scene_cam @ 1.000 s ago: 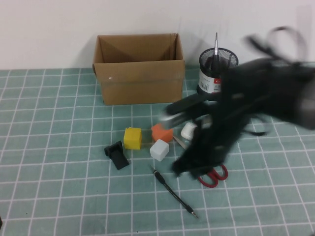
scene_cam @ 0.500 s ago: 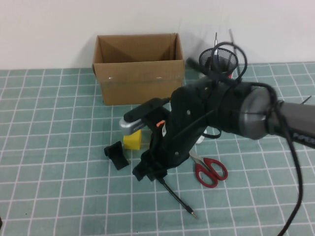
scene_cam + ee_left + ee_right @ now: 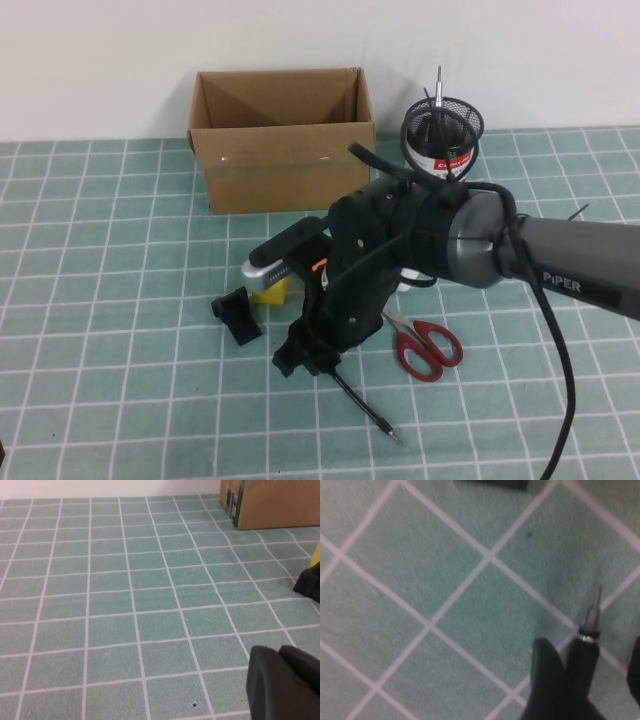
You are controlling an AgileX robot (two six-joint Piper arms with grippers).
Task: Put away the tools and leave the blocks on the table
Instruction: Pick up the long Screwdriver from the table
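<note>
The table is a flat surface of teal-green square tiles with white grid lines. On it rest a cardboard box and a black mesh cup at the far side, a yellow block, a small black clip-like piece, red-handled scissors and a thin black pen-like tool

Teal-green table with white grid lines; red-handled scissors; yellow block; brown cardboard box; black mesh cup.
</note>
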